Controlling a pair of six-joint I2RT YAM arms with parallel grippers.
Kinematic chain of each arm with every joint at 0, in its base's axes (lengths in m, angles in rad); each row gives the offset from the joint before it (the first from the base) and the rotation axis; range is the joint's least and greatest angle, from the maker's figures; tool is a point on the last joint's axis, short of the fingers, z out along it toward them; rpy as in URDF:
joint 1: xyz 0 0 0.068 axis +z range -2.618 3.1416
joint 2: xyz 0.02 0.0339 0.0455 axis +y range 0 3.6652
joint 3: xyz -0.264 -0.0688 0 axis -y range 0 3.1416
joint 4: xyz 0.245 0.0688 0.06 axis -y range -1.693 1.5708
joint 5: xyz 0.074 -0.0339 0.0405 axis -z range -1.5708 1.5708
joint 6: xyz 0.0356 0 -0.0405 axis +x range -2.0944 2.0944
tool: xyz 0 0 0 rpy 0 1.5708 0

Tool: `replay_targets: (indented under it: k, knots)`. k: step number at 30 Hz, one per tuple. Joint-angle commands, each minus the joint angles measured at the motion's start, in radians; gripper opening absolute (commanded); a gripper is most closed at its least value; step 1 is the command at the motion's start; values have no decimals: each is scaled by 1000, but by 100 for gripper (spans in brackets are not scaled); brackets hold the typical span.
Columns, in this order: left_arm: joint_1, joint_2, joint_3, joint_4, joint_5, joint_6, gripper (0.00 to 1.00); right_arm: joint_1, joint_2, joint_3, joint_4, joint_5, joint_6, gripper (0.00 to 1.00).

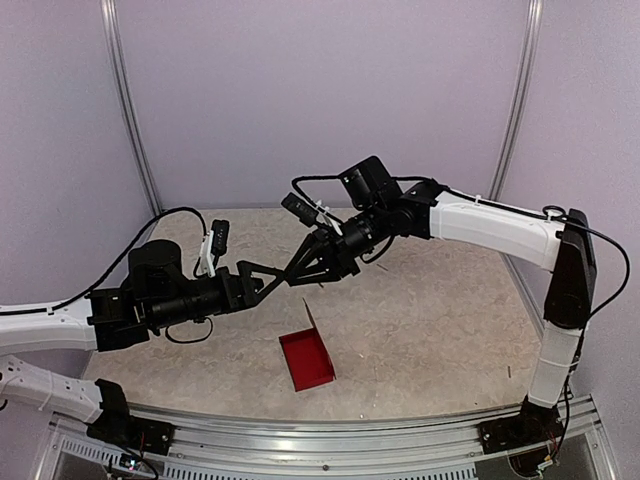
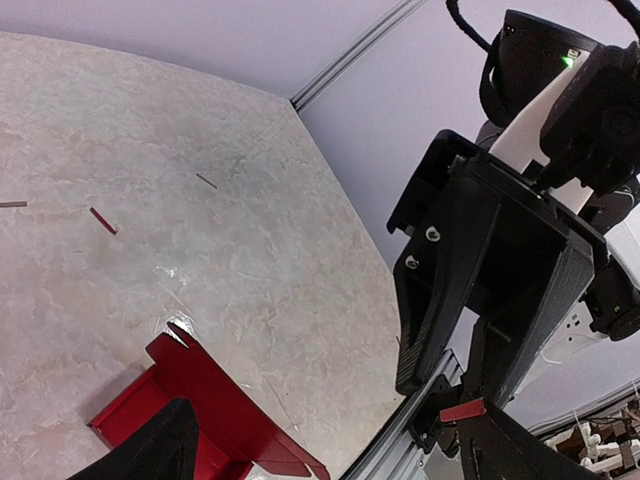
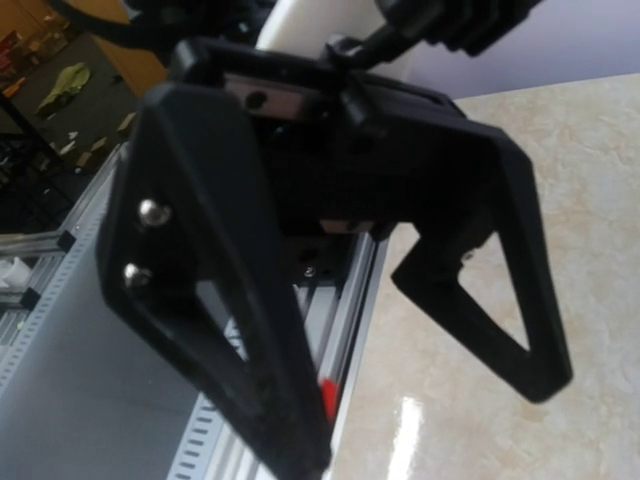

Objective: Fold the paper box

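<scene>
Paper box point(image 1: 306, 360) rests on the table point(image 1: 440, 330), one flap standing up.

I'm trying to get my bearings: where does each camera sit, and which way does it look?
Top external: high behind the arms, looking down on table, paper box, both arms.
Left wrist: on the left arm, facing the right end effector; its own fingertips show at the bottom.
Right wrist: faces the open left end effector; own fingers unseen.
Shared: top and left wrist show the box.
</scene>
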Motion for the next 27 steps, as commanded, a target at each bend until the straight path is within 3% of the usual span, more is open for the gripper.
replay_targets:
  k: [1, 5, 12, 22, 27]
  knots:
    - [-1, -5, 20, 11, 13, 29, 87, 21, 29, 23, -12, -43, 12, 22]
    - [-1, -9, 16, 8, 10, 30, 87, 29, 44, 33, -20, -58, 13, 19]
    - [0, -20, 11, 8, 10, 32, 87, 32, 48, 36, -26, -61, 8, 0]
    - [-2, -33, 10, -13, 5, 36, 88, 19, 31, 25, -56, 25, -31, 0]
    - [-2, -120, 9, -104, -73, 65, 90, -91, 16, 13, -129, 148, -105, 0]
